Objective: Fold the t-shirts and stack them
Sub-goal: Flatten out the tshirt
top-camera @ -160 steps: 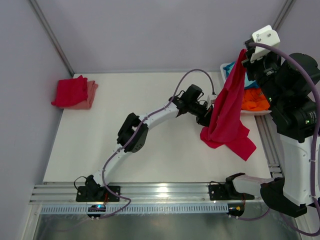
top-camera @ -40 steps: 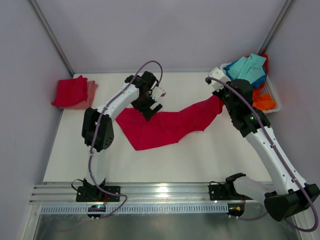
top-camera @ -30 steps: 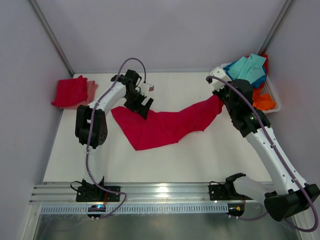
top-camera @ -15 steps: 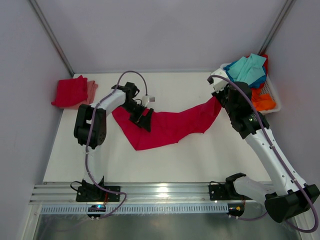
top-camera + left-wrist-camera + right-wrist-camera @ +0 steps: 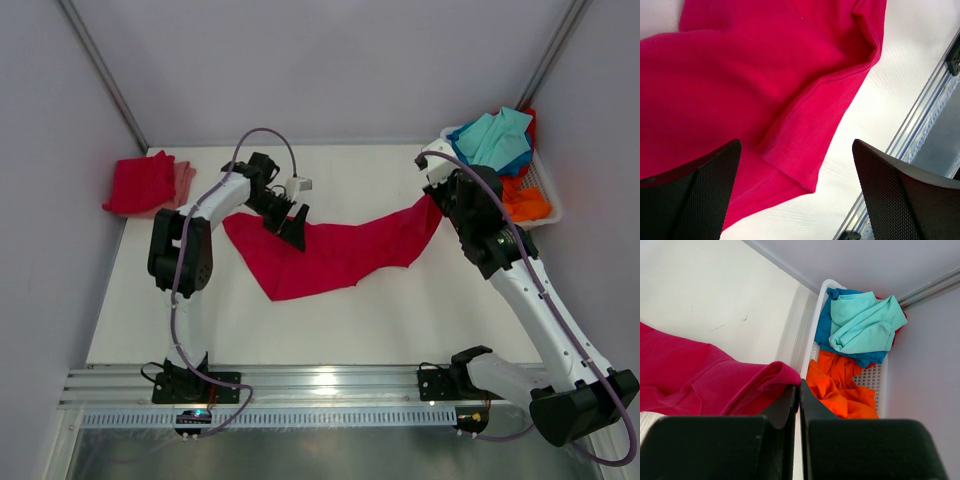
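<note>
A red t-shirt (image 5: 330, 250) lies stretched across the table, its right end lifted. My right gripper (image 5: 432, 200) is shut on that end; in the right wrist view the fingers (image 5: 790, 410) pinch a rolled fold of the red cloth (image 5: 715, 380). My left gripper (image 5: 291, 227) hovers open over the shirt's left part. In the left wrist view its gripper (image 5: 797, 200) frames a hem corner of the t-shirt (image 5: 765, 75), gripping nothing. A folded red and pink stack (image 5: 148, 185) sits at the back left.
A white basket (image 5: 549, 196) at the back right holds teal, blue and orange shirts (image 5: 860, 320). The aluminium rail (image 5: 320, 385) runs along the near table edge. Grey walls close in the back and both sides.
The red shirt, hanging from the raised right gripper five seconds ago, now lies stretched on the table. The open left gripper swung left, then came back down over the shirt's left part.
</note>
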{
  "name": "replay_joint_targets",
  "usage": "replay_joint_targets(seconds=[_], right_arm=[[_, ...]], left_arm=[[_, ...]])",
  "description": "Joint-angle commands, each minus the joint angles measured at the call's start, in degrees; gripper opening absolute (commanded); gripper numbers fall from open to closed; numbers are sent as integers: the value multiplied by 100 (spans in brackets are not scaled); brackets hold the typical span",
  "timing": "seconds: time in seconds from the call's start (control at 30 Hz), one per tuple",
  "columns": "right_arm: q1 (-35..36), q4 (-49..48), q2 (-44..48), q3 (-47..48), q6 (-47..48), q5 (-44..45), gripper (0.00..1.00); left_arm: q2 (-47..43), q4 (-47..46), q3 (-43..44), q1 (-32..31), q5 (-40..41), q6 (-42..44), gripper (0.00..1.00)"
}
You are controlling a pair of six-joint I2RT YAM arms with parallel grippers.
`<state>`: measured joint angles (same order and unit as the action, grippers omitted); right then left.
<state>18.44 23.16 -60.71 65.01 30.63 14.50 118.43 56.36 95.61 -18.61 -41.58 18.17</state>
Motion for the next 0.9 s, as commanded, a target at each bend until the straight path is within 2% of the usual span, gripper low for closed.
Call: replay_joint_targets(seconds=[0.0, 0.3, 0.57, 0.87], right_arm=[[2, -303, 173, 38, -110, -70, 3], [11, -259, 244, 64, -145, -79, 3], [2, -277, 270, -15, -189, -97, 3], [2, -285, 252, -24, -207, -97, 3]], left_arm=[[-66, -90, 115, 42, -306, -25, 93], [-39, 68, 72, 42, -114, 186, 91], [66, -160, -201, 42, 168, 239, 92], [224, -195, -236, 42, 45, 248, 91]])
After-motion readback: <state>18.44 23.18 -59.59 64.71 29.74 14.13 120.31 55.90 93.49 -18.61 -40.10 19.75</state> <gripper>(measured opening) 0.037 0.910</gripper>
